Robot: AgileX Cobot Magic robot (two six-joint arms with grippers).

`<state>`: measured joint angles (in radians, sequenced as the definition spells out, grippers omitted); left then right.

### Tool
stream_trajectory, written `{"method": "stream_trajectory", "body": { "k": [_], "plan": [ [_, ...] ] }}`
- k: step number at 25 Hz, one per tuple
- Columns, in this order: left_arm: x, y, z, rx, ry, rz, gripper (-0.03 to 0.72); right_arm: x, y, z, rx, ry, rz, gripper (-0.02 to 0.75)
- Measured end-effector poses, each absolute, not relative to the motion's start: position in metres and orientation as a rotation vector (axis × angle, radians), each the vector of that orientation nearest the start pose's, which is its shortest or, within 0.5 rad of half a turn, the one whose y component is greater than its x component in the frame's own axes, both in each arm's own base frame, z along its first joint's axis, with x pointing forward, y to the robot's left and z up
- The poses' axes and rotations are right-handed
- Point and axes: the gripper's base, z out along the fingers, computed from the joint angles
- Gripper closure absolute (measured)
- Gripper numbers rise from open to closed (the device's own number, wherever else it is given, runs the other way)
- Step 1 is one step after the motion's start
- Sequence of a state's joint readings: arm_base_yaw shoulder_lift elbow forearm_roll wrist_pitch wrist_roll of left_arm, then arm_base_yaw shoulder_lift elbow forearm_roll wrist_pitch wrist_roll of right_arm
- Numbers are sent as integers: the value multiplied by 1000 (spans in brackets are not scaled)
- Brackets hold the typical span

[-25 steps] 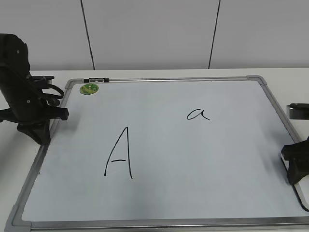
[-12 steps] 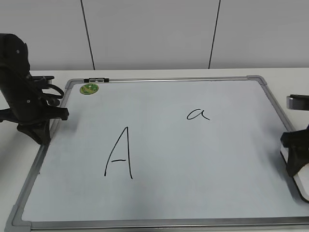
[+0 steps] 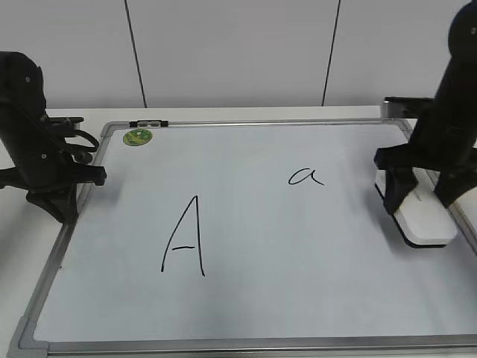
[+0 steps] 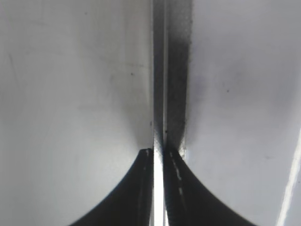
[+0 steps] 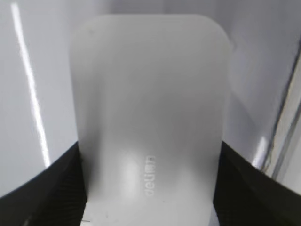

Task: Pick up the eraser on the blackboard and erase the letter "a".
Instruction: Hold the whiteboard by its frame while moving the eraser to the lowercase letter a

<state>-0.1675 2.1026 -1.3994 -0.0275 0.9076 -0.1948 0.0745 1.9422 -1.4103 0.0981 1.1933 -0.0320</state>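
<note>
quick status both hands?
Left hand: shut, holding the blackboard frame's left edge.
Right hand: shut on the eraser, fingers on both its sides, right of the letter "a".

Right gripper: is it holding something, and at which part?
The right gripper holds the white rounded-rectangular plastic eraser by its two long sides, near the middle. The left gripper holds the board's frame.

On the blackboard [image 3: 246, 298], the letter "a" [image 3: 306, 177] lies right of centre. The eraser [image 3: 421, 216] sits right of that letter, near the board's right edge, apparently between the right gripper's [image 3: 423, 195] fingers. The left gripper [image 3: 58, 203] stands at the board's left edge.
</note>
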Motion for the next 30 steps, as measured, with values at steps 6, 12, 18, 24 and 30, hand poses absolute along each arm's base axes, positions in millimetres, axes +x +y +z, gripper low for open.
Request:
{"method": "stream_trajectory", "body": {
  "k": [6, 12, 18, 24, 30],
  "plan": [
    [392, -68, 129, -68, 3098, -47, 645, 393, 67, 190, -234, 3164, 136, 218],
    [392, -68, 129, -68, 3098, -47, 645, 416, 88, 179, -296, 3139, 140, 218],
    [392, -68, 129, -69, 3098, -48, 645, 431, 95, 170, -305, 3128, 151, 218],
    [392, -68, 129, -69, 3098, -48, 645, 442, 98, 169, -303, 3102, 164, 218],
    [392, -68, 129, -69, 3098, -48, 645, 452, 100, 166, -303, 3085, 176, 218]
  ]
}}
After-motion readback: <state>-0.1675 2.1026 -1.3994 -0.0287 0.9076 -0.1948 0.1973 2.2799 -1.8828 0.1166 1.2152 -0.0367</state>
